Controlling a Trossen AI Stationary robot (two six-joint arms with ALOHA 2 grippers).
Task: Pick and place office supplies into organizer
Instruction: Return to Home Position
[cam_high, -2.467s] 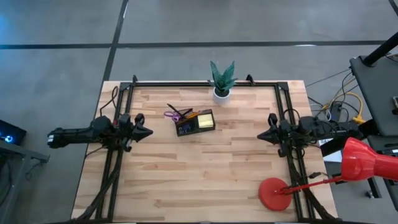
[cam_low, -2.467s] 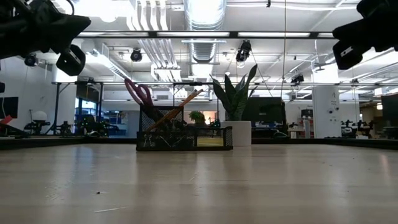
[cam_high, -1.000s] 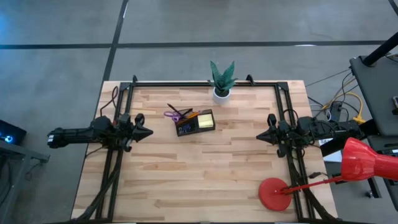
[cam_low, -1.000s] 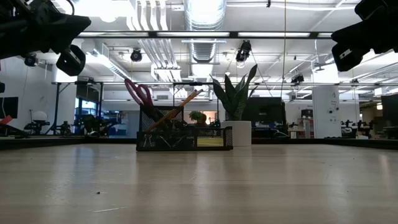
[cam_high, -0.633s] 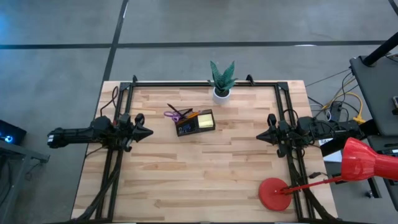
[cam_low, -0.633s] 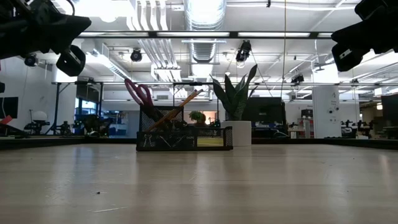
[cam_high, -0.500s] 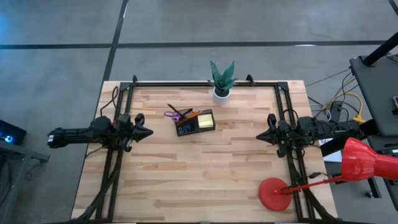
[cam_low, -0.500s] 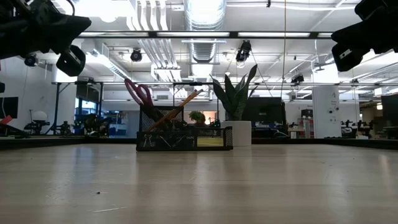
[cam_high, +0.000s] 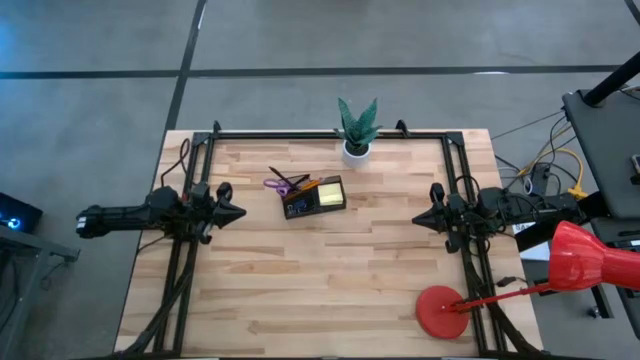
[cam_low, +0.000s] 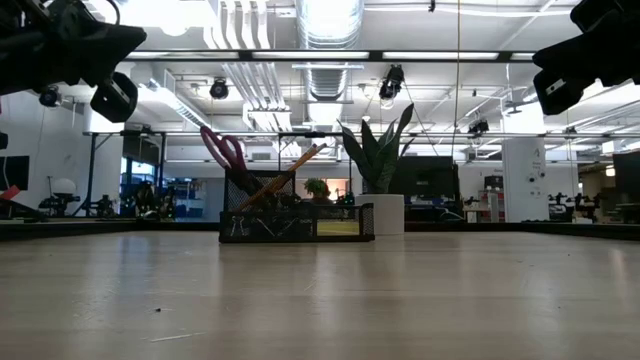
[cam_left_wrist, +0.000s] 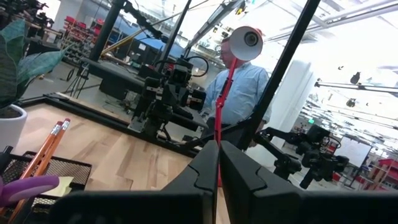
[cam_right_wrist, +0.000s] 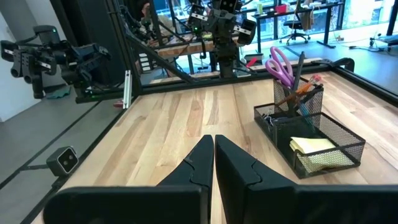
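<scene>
Black wire-mesh organizer (cam_right_wrist: 333, 151) stands on the wooden worktop (cam_right_wrist: 186, 112) well ahead of the right fingers (cam_right_wrist: 198, 163), holding purple-handled scissors (cam_right_wrist: 280, 62), orange pencils (cam_left_wrist: 50, 149) and a yellow sticky pad (cam_right_wrist: 311, 145). Left fingers (cam_left_wrist: 202, 177) and right fingers are pressed together, empty. Organizer likely light, stiff, slides easily; grip its rim

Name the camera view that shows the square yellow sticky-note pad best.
The right wrist view: the square yellow sticky-note pad lies large and clear in the black mesh organizer. The high view shows a small yellow patch; the low view a sliver behind mesh; the left wrist view only a corner.
</scene>
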